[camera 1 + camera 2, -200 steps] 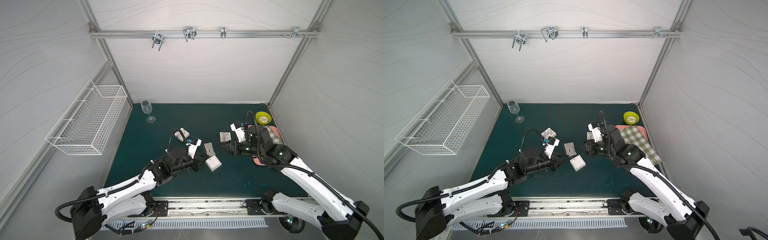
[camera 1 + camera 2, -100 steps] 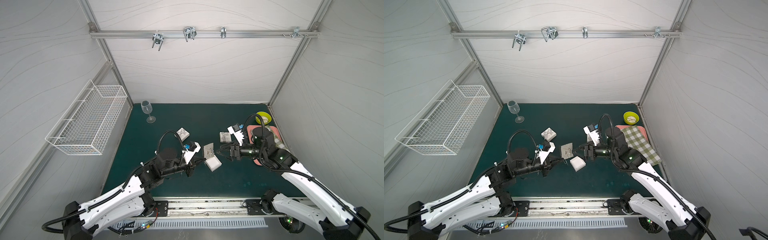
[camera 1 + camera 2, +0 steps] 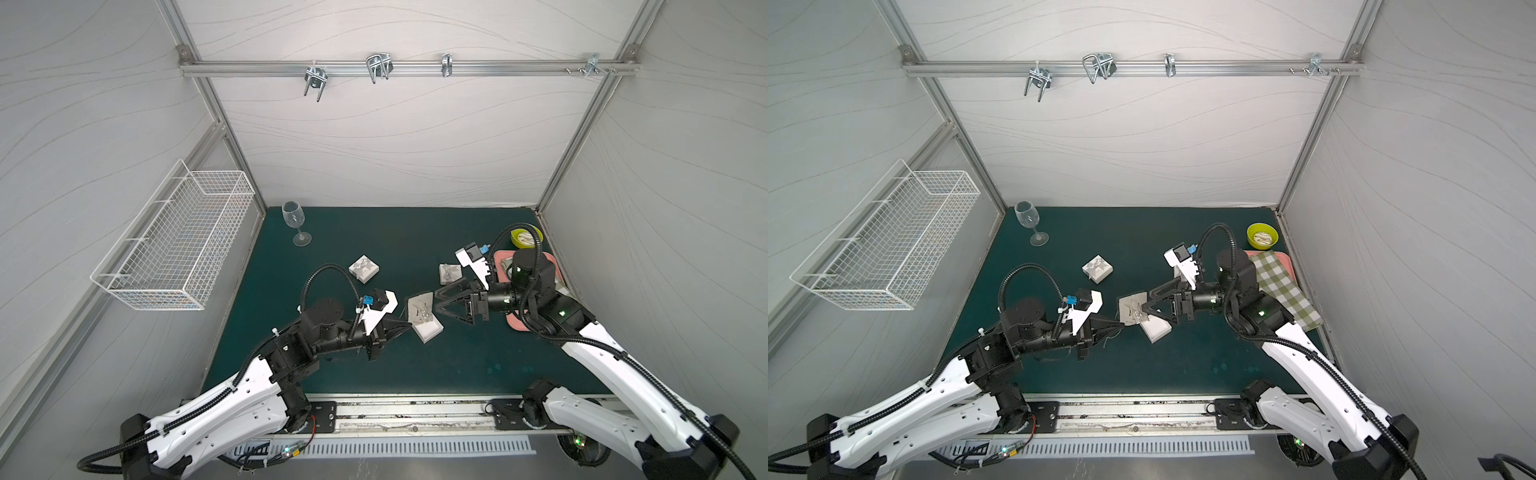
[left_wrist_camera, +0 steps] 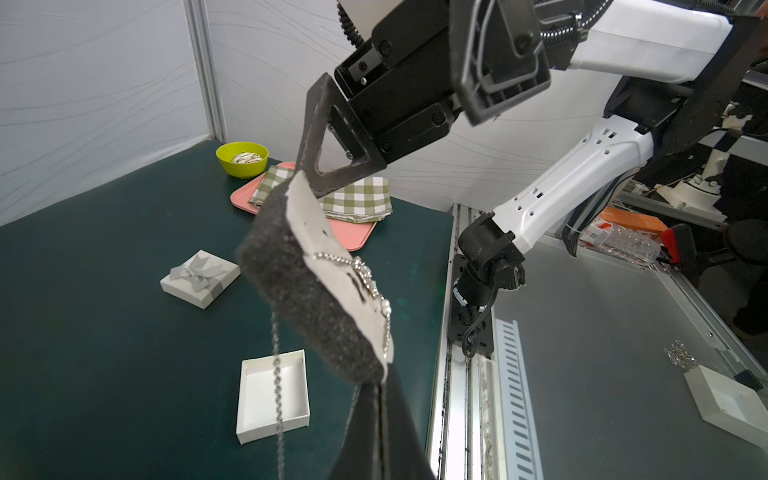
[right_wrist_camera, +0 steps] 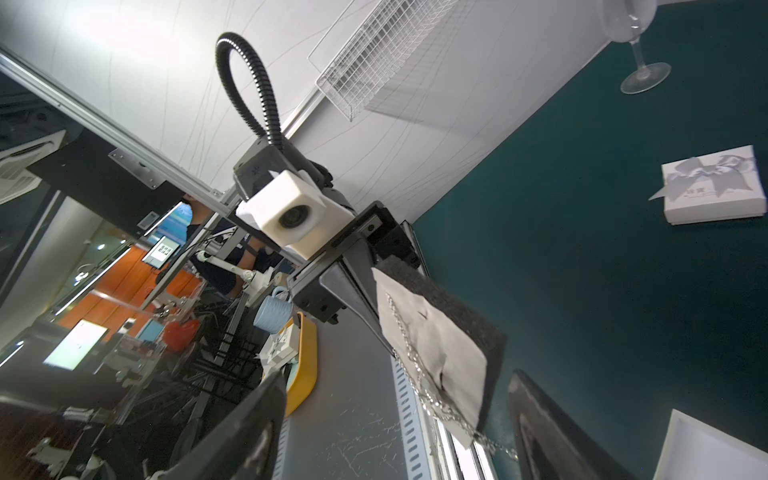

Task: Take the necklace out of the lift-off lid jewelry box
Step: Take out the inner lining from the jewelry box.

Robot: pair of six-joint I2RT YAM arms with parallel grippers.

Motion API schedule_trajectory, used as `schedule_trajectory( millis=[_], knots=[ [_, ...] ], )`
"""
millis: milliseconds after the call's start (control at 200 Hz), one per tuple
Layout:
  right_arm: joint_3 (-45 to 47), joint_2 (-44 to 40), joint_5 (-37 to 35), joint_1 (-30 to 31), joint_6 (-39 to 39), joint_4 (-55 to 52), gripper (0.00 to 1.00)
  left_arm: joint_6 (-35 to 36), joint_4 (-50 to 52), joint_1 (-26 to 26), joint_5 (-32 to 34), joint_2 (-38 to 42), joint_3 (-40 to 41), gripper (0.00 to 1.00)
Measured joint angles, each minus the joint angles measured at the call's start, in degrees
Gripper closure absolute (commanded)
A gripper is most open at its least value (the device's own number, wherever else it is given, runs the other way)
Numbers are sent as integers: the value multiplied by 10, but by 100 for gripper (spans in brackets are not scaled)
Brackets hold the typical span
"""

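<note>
My left gripper point(image 3: 409, 326) is shut on a corner of a black foam pad point(image 3: 419, 311) faced with grey card, held tilted above the table. The silver necklace point(image 4: 361, 274) lies across that card, and its chain point(image 4: 276, 374) hangs loose below the pad. Under it on the green mat sits the white box base point(image 3: 428, 330), open and bare inside point(image 4: 272, 395). The lid with a grey bow point(image 3: 450, 273) lies behind. My right gripper point(image 3: 435, 303) stands open, its fingers point(image 4: 320, 137) reaching around the pad's far edge point(image 5: 449, 345).
A second white bow box point(image 3: 363, 269) lies to the left of the lid. A wine glass point(image 3: 296, 222) stands at the back left to the right of the wire basket point(image 3: 178, 245). A green bowl point(image 3: 1261, 237) and a pink tray point(image 3: 1277, 254) with checked cloth sit at the right.
My right gripper has stayed near the pad and opened wide. The left arm drew back a little, still holding the pad.
</note>
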State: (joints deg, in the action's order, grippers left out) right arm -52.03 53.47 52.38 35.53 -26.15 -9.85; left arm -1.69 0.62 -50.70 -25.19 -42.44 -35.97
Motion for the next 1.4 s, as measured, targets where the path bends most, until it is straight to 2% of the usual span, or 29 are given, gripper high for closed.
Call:
schedule_trajectory(
  millis=[140,255,405,615,990,1090,1225,1400],
  knots=[
    [0,21,20,0,4,4,16,0,7,0,-22,-20,-23,100],
    [-1,37,34,0,16,3,21,0,26,10,-49,-37,-42,100],
    [-19,63,65,-3,40,-16,34,-6,50,48,-111,-57,-55,100],
    [-28,82,104,-4,56,-28,66,-19,80,94,-168,-61,-58,100],
    [-23,98,117,-8,45,-4,94,-21,136,124,-222,-92,-108,100],
    [-19,98,104,-14,33,16,96,-22,150,130,-219,-105,-124,100],
    [0,94,70,-25,10,56,97,-20,181,136,-204,-136,-158,90],
    [22,79,24,-42,-16,99,97,-18,205,139,-181,-175,-204,70]
  ],
)
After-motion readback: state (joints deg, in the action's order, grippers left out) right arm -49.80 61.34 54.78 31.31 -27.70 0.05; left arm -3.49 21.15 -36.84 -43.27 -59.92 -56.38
